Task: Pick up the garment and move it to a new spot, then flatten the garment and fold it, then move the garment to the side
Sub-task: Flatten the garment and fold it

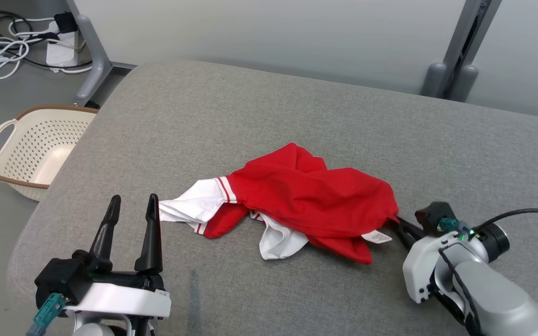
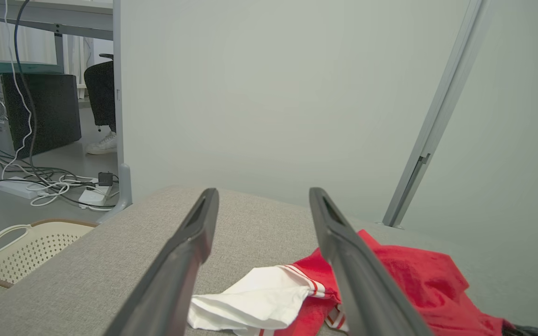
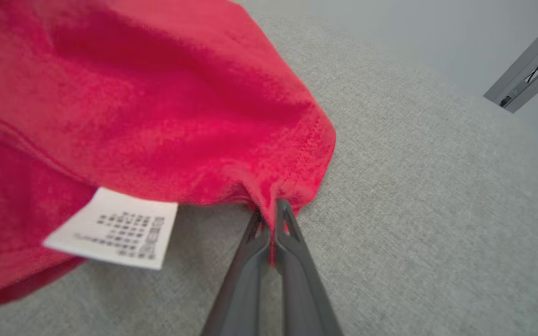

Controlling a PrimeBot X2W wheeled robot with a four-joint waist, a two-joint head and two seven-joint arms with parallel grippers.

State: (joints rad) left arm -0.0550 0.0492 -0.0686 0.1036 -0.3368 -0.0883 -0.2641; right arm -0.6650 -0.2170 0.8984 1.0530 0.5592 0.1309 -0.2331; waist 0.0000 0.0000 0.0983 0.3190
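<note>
The garment (image 1: 306, 196) is a crumpled red shirt with white striped sleeves, lying in a heap in the middle of the grey padded table (image 1: 259, 107). A white care label (image 1: 377, 237) sticks out at its right end. My right gripper (image 1: 397, 223) is shut on the garment's red hem at the right edge; in the right wrist view the fabric (image 3: 194, 102) is pinched between the closed fingertips (image 3: 284, 219). My left gripper (image 1: 132, 205) stands open at the lower left, fingers upright, just left of the white sleeve (image 2: 255, 298) and not touching it.
A cream perforated laundry basket (image 1: 31, 149) sits on the floor off the table's left edge. Cables and power strips (image 1: 12, 42) lie on the floor at the far left. A grey wall panel with metal posts (image 1: 456, 51) stands behind the table.
</note>
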